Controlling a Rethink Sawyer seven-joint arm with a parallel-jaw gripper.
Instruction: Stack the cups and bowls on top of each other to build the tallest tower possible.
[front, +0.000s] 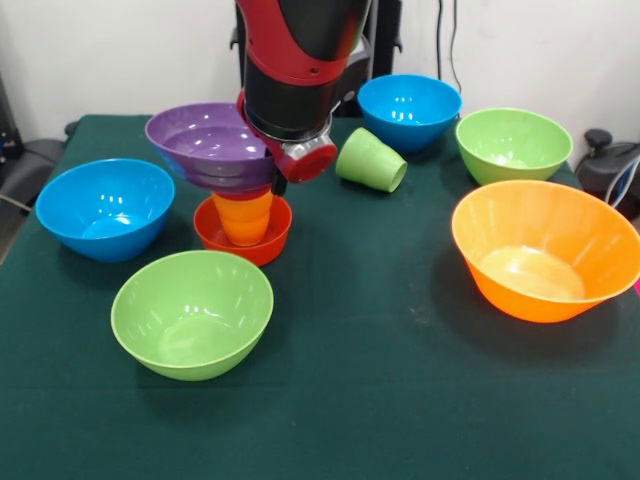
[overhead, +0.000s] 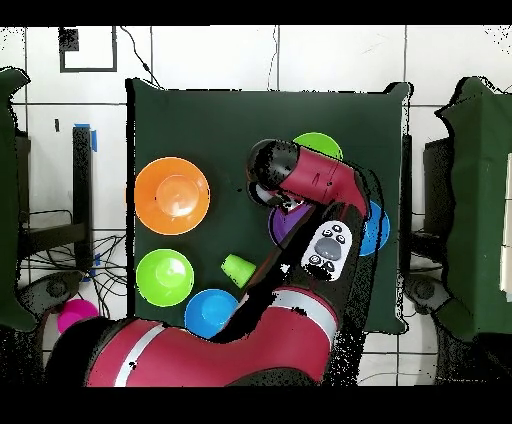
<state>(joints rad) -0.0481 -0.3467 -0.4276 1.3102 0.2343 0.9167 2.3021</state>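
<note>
Nearest the camera-side edge of the dark green cloth table (front: 350, 400) sits a glossy light green plastic bowl (front: 192, 312), left of centre in the front view. Toward the right edge stands the largest orange plastic bowl (front: 545, 248). Near the left edge is a round blue plastic bowl (front: 105, 207). Behind the near green bowl stands the tower (front: 240, 195): a small red-orange bowl (front: 243, 232) holds an upright ribbed orange cup (front: 243, 215), and a shallow purple bowl (front: 210, 145) rests on top. The red and black arm (front: 295, 70) comes down to the purple bowl; I cannot tell the gripper's state. A ribbed light green cup (front: 370, 160) lies tipped on its side mid-table. Toward the far edge sit a second blue bowl (front: 409, 110) and a second green bowl (front: 513, 143).
</note>
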